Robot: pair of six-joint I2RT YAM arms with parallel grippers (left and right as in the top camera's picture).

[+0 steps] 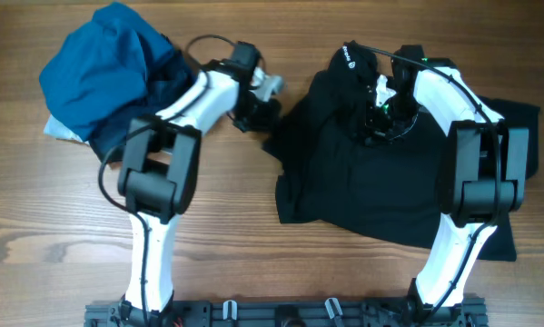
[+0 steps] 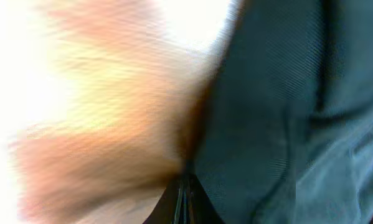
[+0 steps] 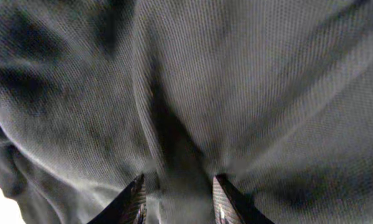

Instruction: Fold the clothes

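Left gripper sits overhead at the left edge of the black shirt, right gripper near its collar. The shirt lies crumpled, right of centre on the table. Your blurred left wrist view shows fingers pressed together at the cloth's edge, so confirm fabric is caught. In the right wrist view, fingers are part-spread astride a fabric ridge; close fully before lifting.

Pretty blurry one. The right half is filled by the black shirt, its weave seen up close. The wooden surface is smeared across the left. The left end effector is seen pinched together at the bottom, by the shirt's edge.
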